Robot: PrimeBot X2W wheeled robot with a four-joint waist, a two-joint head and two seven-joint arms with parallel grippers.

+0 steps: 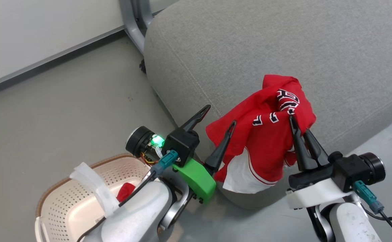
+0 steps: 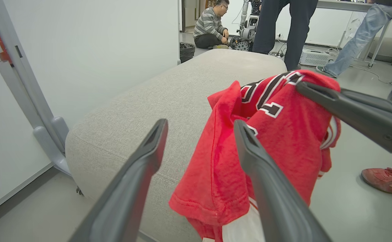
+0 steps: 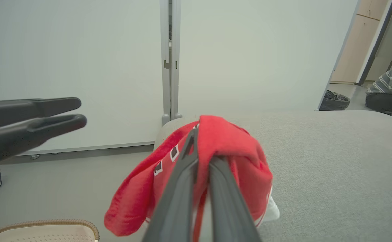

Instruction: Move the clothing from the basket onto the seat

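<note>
Garment [image 1: 266,144] by seat [image 1: 283,43] edge: bright red w/ white panel, red piping, black-white lettering. 2nd garment [image 1: 126,192] in basket [image 1: 64,201] also red. Basket cream, perforated, brown woven rim; seat plain grey.

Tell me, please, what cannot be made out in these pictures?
- Basket, head view: cut by the bottom edge, covered by the left forearm; only a red scrap inside shows.
- Garment print, all views: folded, unreadable.
- Garment's hem, left wrist view: cut by the bottom edge.
- Whether the garment touches the seat: hidden beneath its own folds.
</note>
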